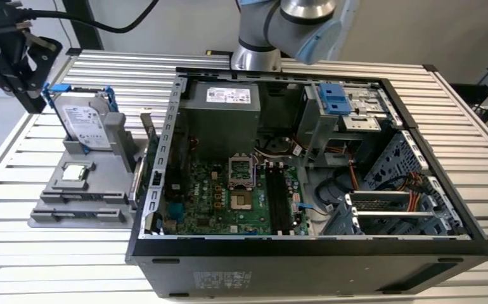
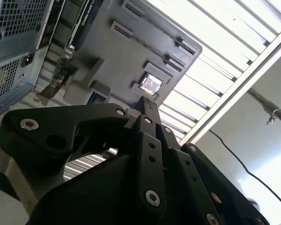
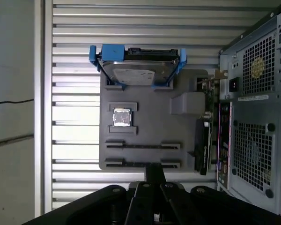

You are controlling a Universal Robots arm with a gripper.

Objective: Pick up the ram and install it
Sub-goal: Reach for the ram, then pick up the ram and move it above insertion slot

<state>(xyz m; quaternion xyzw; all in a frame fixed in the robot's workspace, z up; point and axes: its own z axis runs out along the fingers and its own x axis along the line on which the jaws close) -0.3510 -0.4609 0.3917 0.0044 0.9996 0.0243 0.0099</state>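
Hanging high above the grey tray (image 3: 145, 101), the gripper (image 3: 154, 171) ends in one narrow dark bar in both wrist views; whether it is clenched on something or released I cannot tell. The ram I cannot place for certain: whether it sits edge-on inside that dark tip is not clear, so its board and chips go undescribed. The first wrist view looks straight down on the tray: the hard drive (image 3: 133, 70) in its blue frame at the end away from the tip, the square chip (image 3: 122, 117) in its pocket, and two long slots (image 3: 143, 146) closest to the tip. The exterior view adds the open computer case (image 1: 312, 269) at the exterior view's right of the tray, with the green circuit board (image 1: 214, 190) and its long black memory slots (image 1: 282, 196), well apart from the gripper.
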